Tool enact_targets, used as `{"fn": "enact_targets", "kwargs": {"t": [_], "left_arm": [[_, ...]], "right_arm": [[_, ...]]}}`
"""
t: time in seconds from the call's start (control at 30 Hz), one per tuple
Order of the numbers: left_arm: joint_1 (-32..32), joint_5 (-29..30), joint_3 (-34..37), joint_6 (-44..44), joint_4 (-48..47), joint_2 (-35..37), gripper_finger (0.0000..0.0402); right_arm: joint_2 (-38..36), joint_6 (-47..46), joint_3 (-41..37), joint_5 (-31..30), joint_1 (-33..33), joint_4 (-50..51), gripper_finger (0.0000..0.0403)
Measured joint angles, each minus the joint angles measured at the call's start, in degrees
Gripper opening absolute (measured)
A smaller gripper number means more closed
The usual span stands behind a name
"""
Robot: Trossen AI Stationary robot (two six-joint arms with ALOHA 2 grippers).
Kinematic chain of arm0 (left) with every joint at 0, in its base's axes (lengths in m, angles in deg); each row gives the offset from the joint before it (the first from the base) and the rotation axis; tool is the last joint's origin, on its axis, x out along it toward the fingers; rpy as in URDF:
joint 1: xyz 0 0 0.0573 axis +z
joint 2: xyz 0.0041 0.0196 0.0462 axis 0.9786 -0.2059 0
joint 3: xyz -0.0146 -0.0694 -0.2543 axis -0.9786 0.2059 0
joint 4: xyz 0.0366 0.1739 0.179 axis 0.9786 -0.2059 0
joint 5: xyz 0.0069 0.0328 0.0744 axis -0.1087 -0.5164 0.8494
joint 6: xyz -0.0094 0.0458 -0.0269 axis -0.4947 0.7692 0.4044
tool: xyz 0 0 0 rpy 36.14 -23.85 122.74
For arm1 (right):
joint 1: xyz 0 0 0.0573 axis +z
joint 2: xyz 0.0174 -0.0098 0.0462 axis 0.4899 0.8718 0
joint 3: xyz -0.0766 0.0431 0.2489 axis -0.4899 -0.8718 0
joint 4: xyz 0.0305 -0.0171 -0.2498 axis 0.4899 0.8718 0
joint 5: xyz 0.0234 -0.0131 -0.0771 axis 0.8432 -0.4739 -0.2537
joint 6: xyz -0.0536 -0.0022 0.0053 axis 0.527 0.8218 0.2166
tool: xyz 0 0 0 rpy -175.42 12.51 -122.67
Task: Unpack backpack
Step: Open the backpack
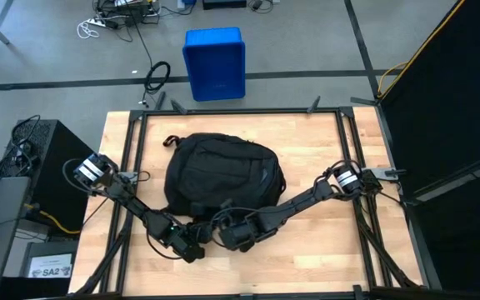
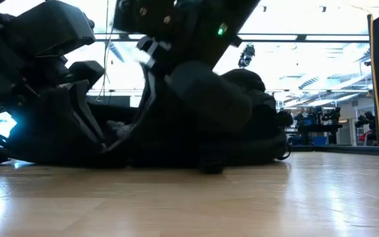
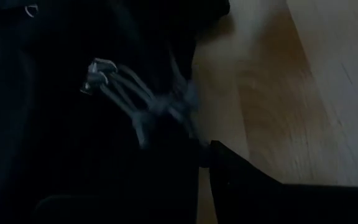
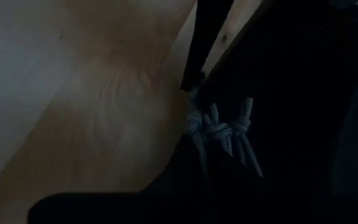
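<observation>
The backpack (image 1: pixel 223 177) lies flat at the centre of the table (image 1: pixel 323 250), its near edge at six o'clock where both arms meet; the left gripper (image 1: pixel 188 248) sits at about seven o'clock of the bag, fingers together, seemingly pinching fabric beside a knotted grey cord pull (image 3: pixel 143 107); the right gripper (image 1: pixel 230 236) is just beside it, jaws closed by the same kind of cord (image 4: pixel 219 130) (whether it truly holds it I cannot tell); this looks like the opening step, so next the pull should be drawn along the zip while the other arm braces the bag.
</observation>
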Motion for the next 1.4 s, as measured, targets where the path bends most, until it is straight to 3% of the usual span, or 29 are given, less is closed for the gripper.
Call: {"fn": "enact_targets", "kwargs": {"t": [0.5,0.83,1.07,1.2,1.4], "left_arm": [[0.0,-0.5,0.1,-0.3,-0.4,0.0,0.0001],[-3.0,11.8,-2.9,8.3,5.5,0.9,0.0],[-3.1,15.1,-2.9,7.1,5.7,0.9,0.0001],[-3.1,17.2,-2.9,7.0,5.8,0.9,0.0014],[-2.2,17.6,-2.9,5.8,6.3,0.9,0.0065]], "right_arm": [[-7.7,-7.5,0.0,-1.1,2.3,7.2,0.0],[-7.7,-10.1,0.0,-0.2,-0.4,7.3,0.0],[-7.7,-12.5,0.0,2.9,-1.9,7.3,0.0],[-7.7,-12.9,0.0,4.4,-2.1,7.1,0.0],[-7.7,-12.9,0.0,4.7,-2.2,6.5,0.0]]}}
